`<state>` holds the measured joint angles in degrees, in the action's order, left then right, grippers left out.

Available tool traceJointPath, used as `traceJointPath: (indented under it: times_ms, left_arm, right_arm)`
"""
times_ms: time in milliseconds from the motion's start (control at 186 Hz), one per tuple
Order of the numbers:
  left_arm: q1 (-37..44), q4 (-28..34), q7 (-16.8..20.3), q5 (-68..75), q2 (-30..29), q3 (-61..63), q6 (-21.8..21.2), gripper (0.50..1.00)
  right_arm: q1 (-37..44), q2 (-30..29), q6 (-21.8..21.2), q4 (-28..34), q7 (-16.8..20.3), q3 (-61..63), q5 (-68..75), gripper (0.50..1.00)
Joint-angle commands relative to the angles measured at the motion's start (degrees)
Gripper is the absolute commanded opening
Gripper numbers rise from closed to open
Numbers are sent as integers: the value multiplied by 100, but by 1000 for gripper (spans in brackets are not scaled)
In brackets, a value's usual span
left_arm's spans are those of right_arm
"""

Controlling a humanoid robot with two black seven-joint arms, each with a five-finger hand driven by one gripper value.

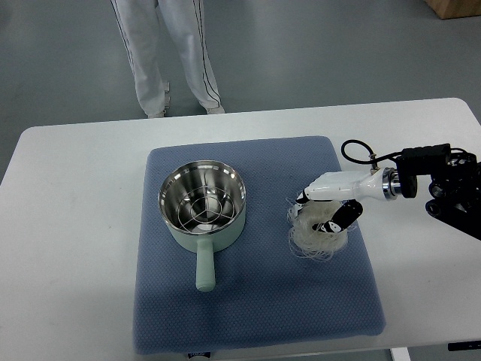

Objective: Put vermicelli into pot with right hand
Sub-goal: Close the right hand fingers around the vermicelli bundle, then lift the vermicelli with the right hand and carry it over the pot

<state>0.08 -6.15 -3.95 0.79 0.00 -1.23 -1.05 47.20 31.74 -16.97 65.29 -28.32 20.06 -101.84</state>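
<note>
A pale green pot (204, 212) with a shiny steel inside and a wire rack in it stands on the blue mat (248, 301), its handle pointing toward me. To its right a loose nest of whitish vermicelli (316, 239) lies on the mat. My right hand (328, 207), white with dark fingertips, reaches in from the right edge and sits right over the vermicelli, its fingers (346, 216) curled down into the strands. Whether the strands are lifted off the mat I cannot tell. My left arm does not show.
The mat lies on a white table (75, 226). A person's legs in white trousers (169, 53) stand beyond the table's far edge. A cardboard box corner (455, 7) shows at the top right.
</note>
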Motion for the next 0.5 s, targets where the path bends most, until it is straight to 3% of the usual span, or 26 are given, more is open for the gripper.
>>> traceJointPath:
  times_ms: [0, 494]
  left_arm:
    - [1, 0, 0, 0, 0, 0, 0, 1000]
    - [1, 0, 0, 0, 0, 0, 0, 1000]
  right_arm:
    - [18, -10, 10, 10, -7, 77, 33, 500]
    - [413, 78, -25, 36, -60, 798, 130, 500]
